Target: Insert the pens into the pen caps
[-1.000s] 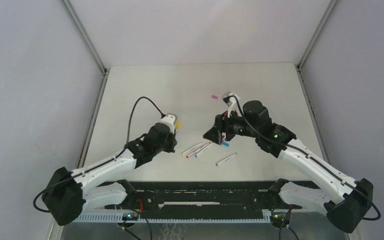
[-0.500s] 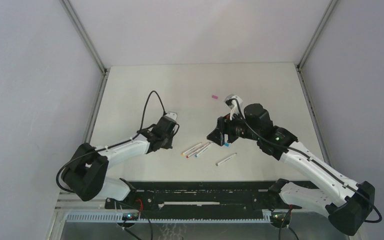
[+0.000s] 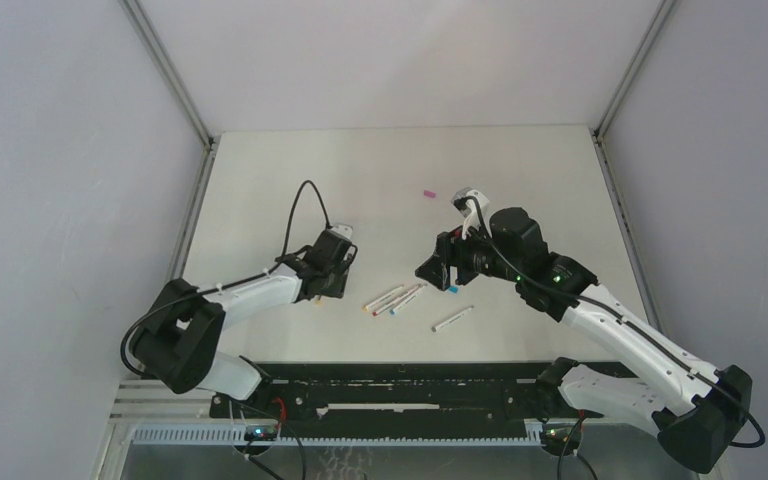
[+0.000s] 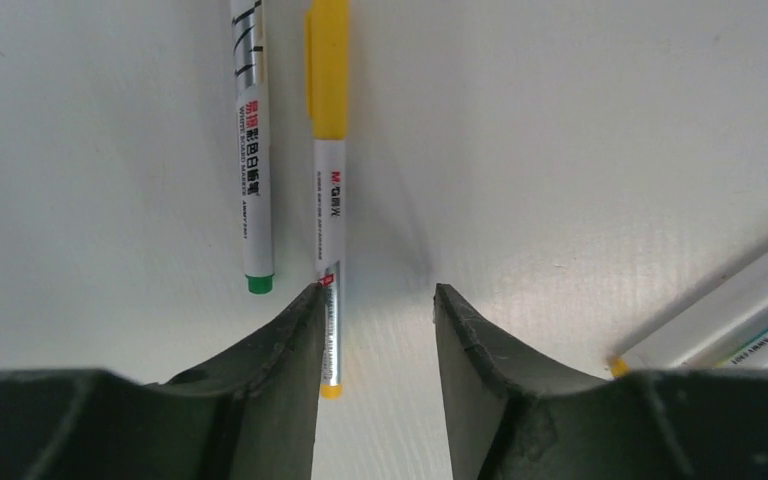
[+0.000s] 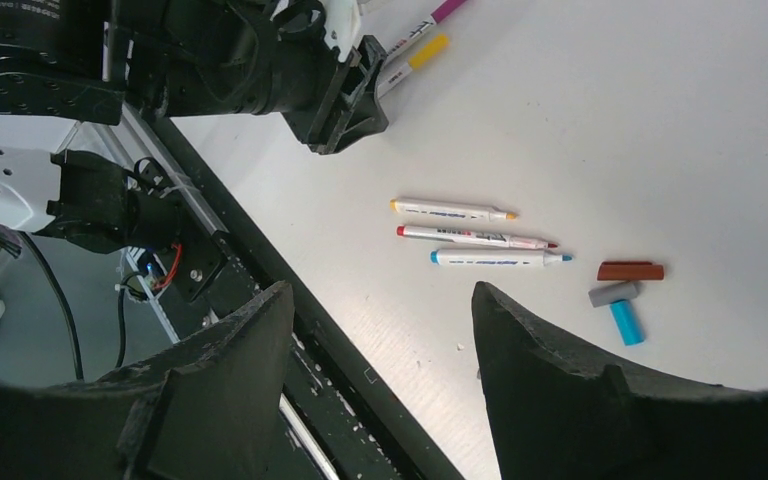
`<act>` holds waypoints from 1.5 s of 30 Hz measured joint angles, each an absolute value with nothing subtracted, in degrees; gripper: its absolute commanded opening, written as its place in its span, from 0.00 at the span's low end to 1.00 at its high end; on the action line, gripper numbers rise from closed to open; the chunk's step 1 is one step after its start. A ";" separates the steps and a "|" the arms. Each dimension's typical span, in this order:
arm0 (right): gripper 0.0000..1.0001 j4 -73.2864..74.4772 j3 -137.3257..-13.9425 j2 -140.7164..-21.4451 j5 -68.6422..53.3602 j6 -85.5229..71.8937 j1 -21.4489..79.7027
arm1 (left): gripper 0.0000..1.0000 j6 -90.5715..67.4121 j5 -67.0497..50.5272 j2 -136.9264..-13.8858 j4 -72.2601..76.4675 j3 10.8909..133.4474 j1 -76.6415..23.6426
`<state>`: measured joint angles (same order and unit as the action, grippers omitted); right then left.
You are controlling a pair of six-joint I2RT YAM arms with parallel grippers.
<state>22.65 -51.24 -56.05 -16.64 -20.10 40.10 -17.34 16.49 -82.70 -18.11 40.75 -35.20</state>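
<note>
In the left wrist view a pen with a yellow cap (image 4: 328, 190) lies on the white table, its rear end beside my left finger (image 4: 295, 330) and free of it. My left gripper (image 4: 375, 295) stands open just over the table. A green-ended pen (image 4: 253, 150) lies parallel to the left. In the right wrist view three uncapped pens (image 5: 475, 237) lie side by side, with a dark red cap (image 5: 630, 271), a grey cap (image 5: 613, 294) and a blue cap (image 5: 625, 322) to their right. My right gripper (image 5: 382, 288) hangs open above them, holding nothing.
From above, my left gripper (image 3: 328, 275) and right gripper (image 3: 438, 268) flank the pens (image 3: 395, 298). Another pen (image 3: 452, 318) lies nearer the front. A pink cap (image 3: 427, 193) sits alone farther back. The black front rail (image 3: 400, 375) borders the table's near edge.
My left gripper, shut on the yellow-capped pen a second ago, has dropped to the table and opened, leaving the pen lying there. The right arm barely moved.
</note>
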 measured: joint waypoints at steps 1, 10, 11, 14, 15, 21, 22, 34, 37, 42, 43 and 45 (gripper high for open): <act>0.64 22.72 -51.24 -56.03 -16.53 -20.08 40.10 | 0.51 -17.19 16.16 -82.46 -17.93 40.73 -35.20; 0.64 23.07 -50.61 -56.01 -15.55 -20.10 39.72 | 0.44 -13.13 2.44 -75.40 -8.40 39.00 -39.18; 0.64 23.05 -50.61 -56.01 -15.55 -20.10 39.72 | 0.43 -12.49 1.17 -76.29 -7.94 39.42 -40.07; 0.64 22.98 -50.59 -56.01 -15.55 -20.14 39.72 | 0.41 -10.85 -1.39 -80.73 -7.73 41.23 -42.24; 0.64 22.98 -50.57 -55.99 -15.55 -20.14 39.72 | 0.41 -10.35 -2.02 -82.08 -7.75 41.69 -42.74; 0.63 23.11 -49.93 -55.11 -15.46 -20.32 39.70 | 0.35 -8.51 -4.16 -86.52 -7.79 43.48 -43.79; 0.63 23.11 -49.93 -54.96 -15.44 -20.32 39.72 | 0.34 -8.32 -4.36 -87.09 -7.77 43.94 -43.79; 0.62 23.09 -49.89 -54.52 -15.07 -20.38 39.44 | 0.31 -7.88 -4.45 -92.09 -7.84 46.22 -44.51; 0.62 23.11 -49.87 -54.52 -15.07 -20.40 39.44 | 0.17 -7.88 -4.16 -92.55 -7.79 46.57 -44.88; 0.62 23.07 -49.80 -54.41 -14.85 -20.53 39.40 | 0.00 -8.47 -3.09 -92.88 -7.31 46.74 -45.06; 0.62 23.03 -49.65 -54.26 -14.70 -20.58 39.38 | 0.00 -8.64 -2.90 -92.88 -7.16 46.72 -45.10; 0.62 22.96 -49.12 -53.78 -14.31 -20.80 39.33 | 0.00 -9.43 -2.26 -92.62 -6.74 46.50 -45.15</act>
<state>22.96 -49.12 -53.78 -14.31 -20.80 39.33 -9.43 -2.26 -92.62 -6.74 46.50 -45.15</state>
